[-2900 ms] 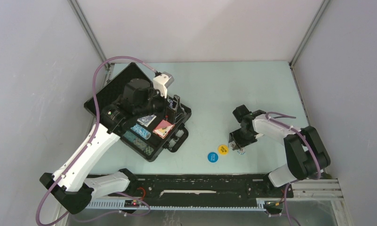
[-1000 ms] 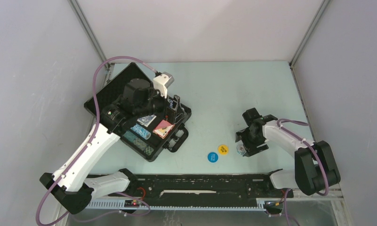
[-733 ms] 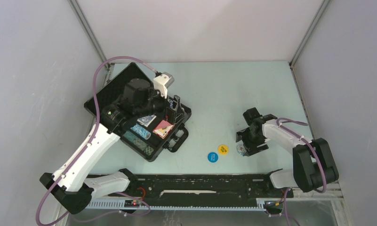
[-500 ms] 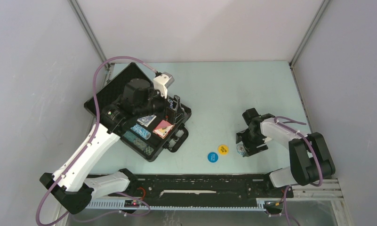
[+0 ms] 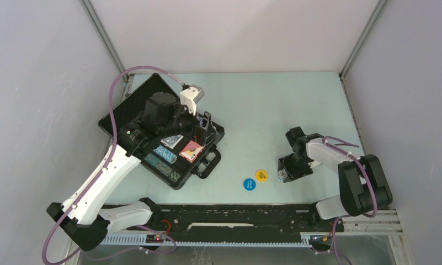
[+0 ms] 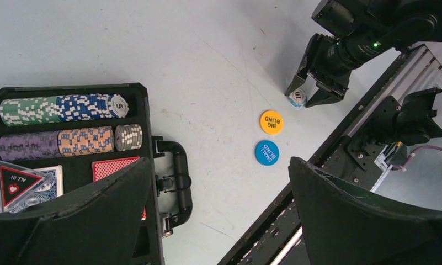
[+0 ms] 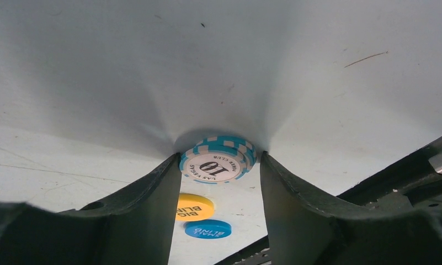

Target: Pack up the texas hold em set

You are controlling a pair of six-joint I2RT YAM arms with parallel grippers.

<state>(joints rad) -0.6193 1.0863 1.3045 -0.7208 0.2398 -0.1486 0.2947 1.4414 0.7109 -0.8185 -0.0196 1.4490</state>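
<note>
The 10 chips [image 7: 218, 163] are between the right gripper's [image 5: 285, 175] fingers, down on the table [image 5: 251, 105], near the yellow disc [image 6: 271, 122] and blue disc [image 6: 266, 152]. The left gripper [image 6: 219, 163] is held wide open over the case [image 6: 69, 88], where chip rows [image 6: 64, 107] and cards [image 6: 111, 168] are packed.

The yellow disc [image 6: 272, 122] reads BIG BLIND. The blue disc [image 6: 267, 152], at its 7 o'clock in the left wrist view, reads SMALL BLIND. At the yellow disc's 1 o'clock, the pale-blue chip [image 7: 217, 163] bears 10 and LAS VEGAS, with what looks like POKER CLUB along the rim. In the case [image 6: 148, 118], the triangular marker [image 6: 17, 179] says ALL IN. The end chip [image 6: 118, 105] of the blue row shows 5.
</note>
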